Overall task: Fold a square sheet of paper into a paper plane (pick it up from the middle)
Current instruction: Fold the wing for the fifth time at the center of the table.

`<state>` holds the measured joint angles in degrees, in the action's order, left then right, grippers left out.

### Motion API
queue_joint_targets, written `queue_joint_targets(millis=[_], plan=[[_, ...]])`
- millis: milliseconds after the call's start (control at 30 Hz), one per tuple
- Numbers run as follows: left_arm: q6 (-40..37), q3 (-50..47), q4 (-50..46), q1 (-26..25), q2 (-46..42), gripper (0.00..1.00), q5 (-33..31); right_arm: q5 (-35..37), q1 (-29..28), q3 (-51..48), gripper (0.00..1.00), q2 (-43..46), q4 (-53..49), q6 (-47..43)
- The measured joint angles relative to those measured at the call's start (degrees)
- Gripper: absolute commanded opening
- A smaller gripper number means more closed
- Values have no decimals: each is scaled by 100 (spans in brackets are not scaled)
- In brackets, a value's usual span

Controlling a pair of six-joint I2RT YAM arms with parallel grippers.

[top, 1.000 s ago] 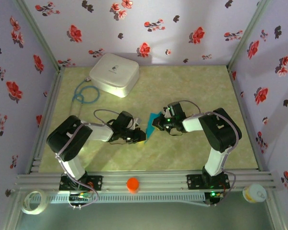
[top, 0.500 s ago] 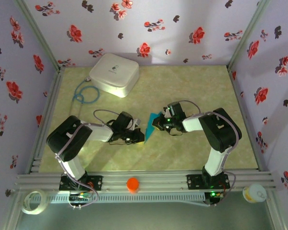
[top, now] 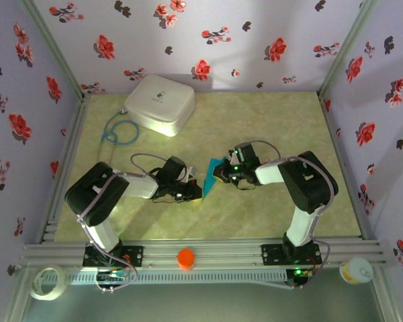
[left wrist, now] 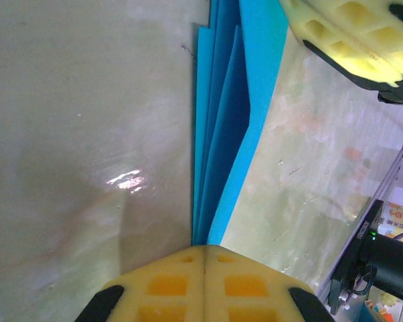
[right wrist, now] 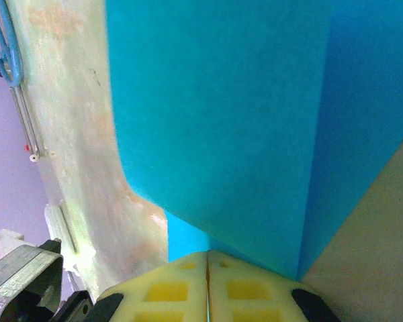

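Here we list the cell.

Surface: a pale green marbled table (top: 269,127), glossy, with a glare spot in the left wrist view.

Room: lilac wallpaper (top: 255,27) with red and dark flowers on three sides. There are aluminium posts (top: 54,48) at the back corners and a rail (top: 242,253) across the near edge.

On the table, back left: a white box (top: 160,102), with a blue cable (top: 119,133) coiled just beside it.

On the rail: an orange cap (top: 185,258).

In front of the rail: a tape roll (top: 46,282) at the left and a small tub (top: 356,270) at the right.

Paper (top: 210,173): turquoise, folded into long stacked layers, at the table's middle between the two claws.

Left claw (top: 195,192): pads together, pinching the paper's near end.

Right claw (top: 219,172): pads together, clamped on the paper's other end.

Against a second ago we note one change: the left claw's pads, then slightly apart, have met. Paper, right arm, box and cable stand as before.
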<state>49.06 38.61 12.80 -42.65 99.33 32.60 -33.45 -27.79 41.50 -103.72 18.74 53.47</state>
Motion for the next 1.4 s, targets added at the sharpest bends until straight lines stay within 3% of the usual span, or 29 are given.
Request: queue_joint_targets(millis=[167,233,400,700,1067,1400], plan=[[2,-68,-111,-22,-140,10,-101,0,0,2,10,0,-11,-24],[15,-140,-251,-26,-304,18,-157,0,0,7,10,0,-17,-44],[-9,-160,-726,-44,-813,23,-323,-2,0,7,10,0,-20,-57],[-127,538,-990,-48,-765,2,-275,0,0,37,10,0,-85,-59],[-341,1670,-975,20,706,0,-105,0,0,48,10,0,-105,-59],[-439,1646,-839,107,1005,0,-195,0,0,48,10,0,-105,-59]])
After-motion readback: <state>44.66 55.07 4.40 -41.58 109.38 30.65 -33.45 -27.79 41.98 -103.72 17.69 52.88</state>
